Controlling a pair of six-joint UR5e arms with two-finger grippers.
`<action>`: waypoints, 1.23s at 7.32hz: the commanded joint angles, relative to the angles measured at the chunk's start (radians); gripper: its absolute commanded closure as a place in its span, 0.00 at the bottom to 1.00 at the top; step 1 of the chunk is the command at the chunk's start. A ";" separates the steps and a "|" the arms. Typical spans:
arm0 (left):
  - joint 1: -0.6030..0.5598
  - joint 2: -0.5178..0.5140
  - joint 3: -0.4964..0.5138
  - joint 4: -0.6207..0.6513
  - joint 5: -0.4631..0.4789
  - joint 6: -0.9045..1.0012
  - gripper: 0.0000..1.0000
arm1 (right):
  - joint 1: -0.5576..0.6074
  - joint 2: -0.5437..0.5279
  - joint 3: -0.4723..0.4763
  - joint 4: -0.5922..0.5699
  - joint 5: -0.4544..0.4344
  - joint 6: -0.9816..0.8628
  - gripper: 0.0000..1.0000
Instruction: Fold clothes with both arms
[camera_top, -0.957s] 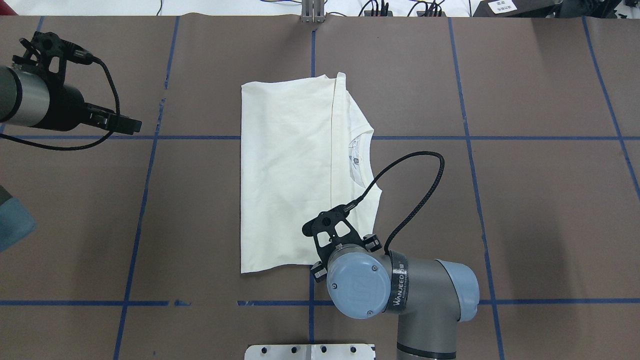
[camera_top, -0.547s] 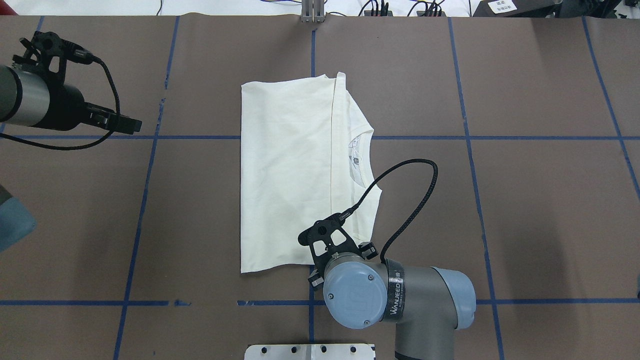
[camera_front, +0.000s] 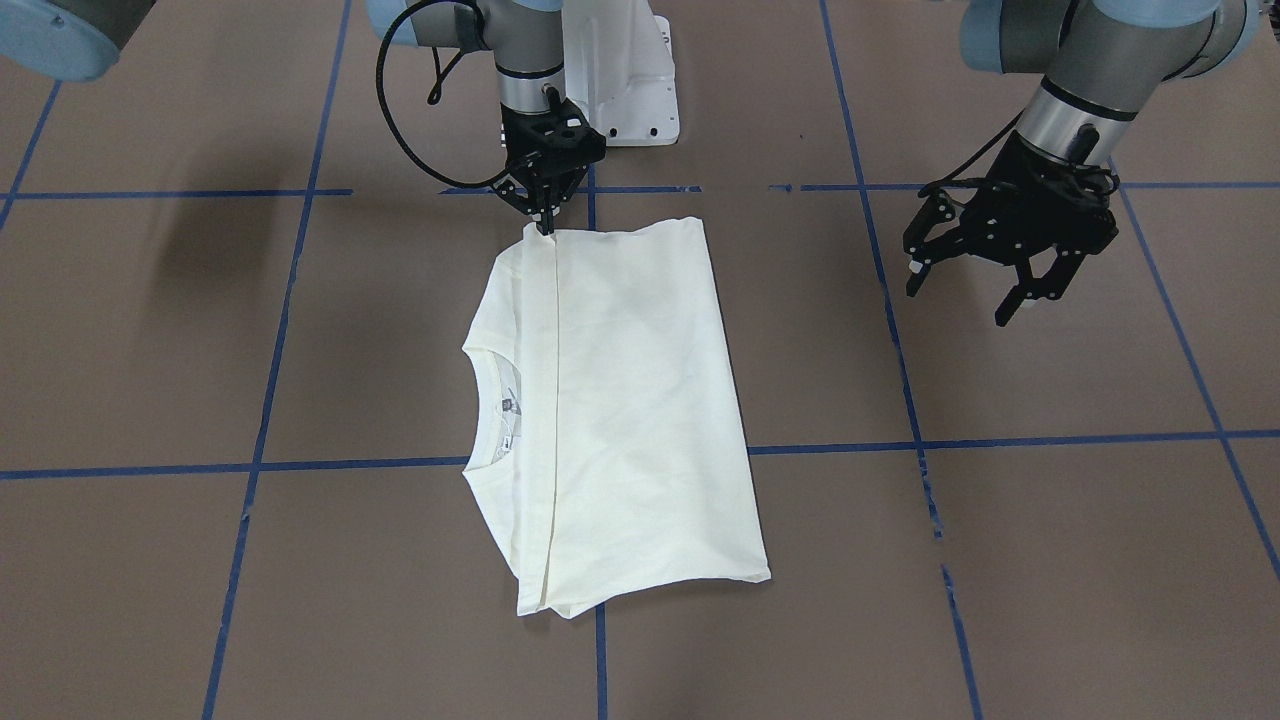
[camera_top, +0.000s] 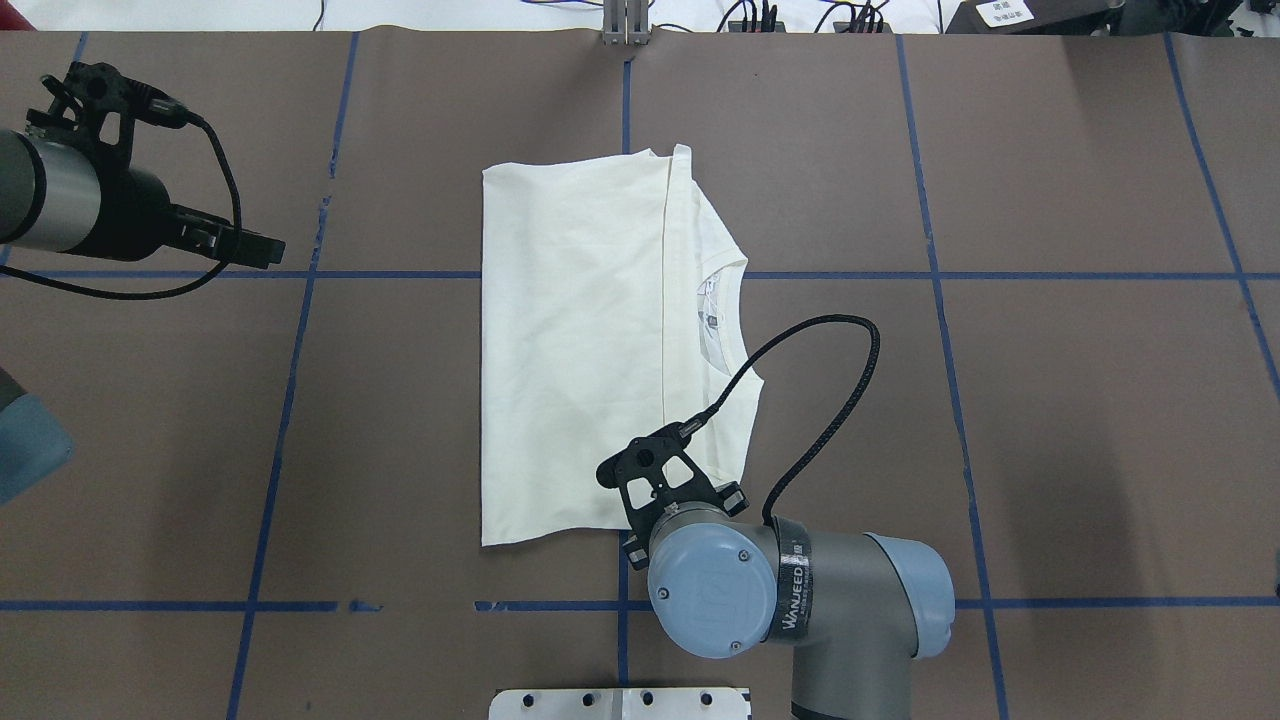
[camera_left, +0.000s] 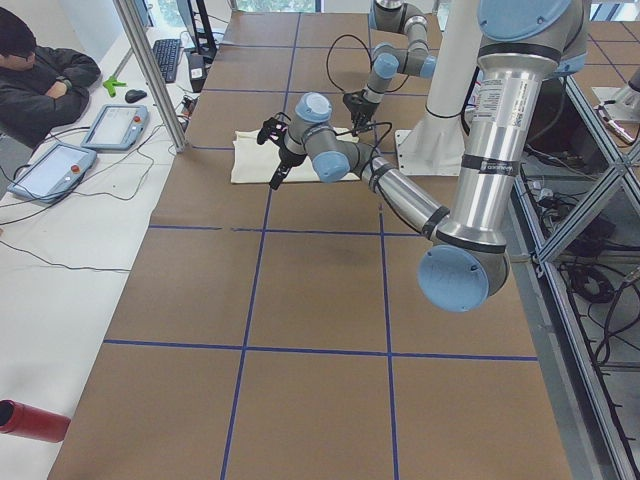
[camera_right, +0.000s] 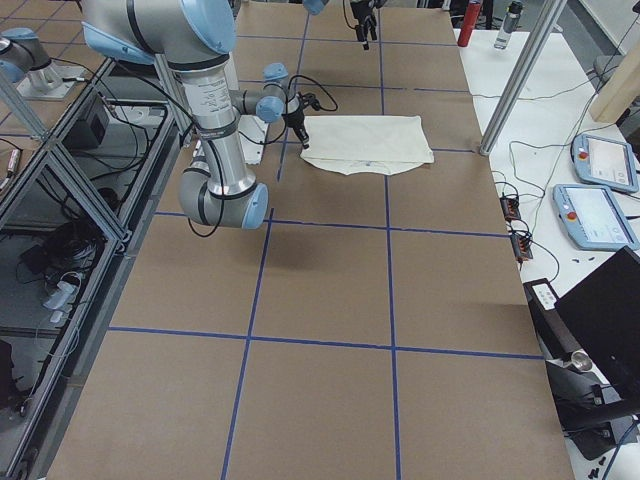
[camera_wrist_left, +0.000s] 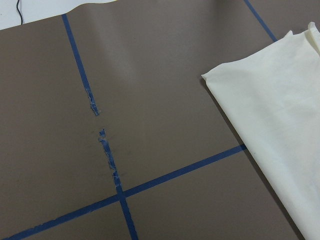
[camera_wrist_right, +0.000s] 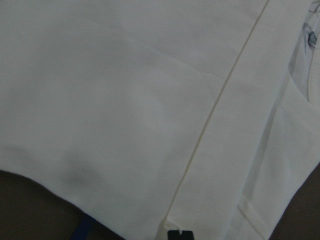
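Right gripper looks pinched on the near end of the T-shirt, which runs near-to-far; left gripper hangs open well off left.

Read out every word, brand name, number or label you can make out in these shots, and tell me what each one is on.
"WANJEED": white lettering on the black band around the right arm, overhead view; the finer line beside it is too small to read.
Neck label inside the T-shirt collar: printed, too small to read.
White tag at the table's far edge: dark marks, blurred.
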 joint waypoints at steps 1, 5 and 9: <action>-0.001 -0.002 0.000 0.000 0.001 0.000 0.00 | 0.005 0.000 0.002 0.000 -0.002 0.002 1.00; 0.002 -0.010 0.005 0.000 0.001 0.000 0.00 | 0.047 -0.176 0.146 0.000 0.001 0.022 1.00; 0.002 -0.010 0.008 -0.002 0.001 0.000 0.00 | -0.034 -0.224 0.159 0.000 -0.031 0.363 0.43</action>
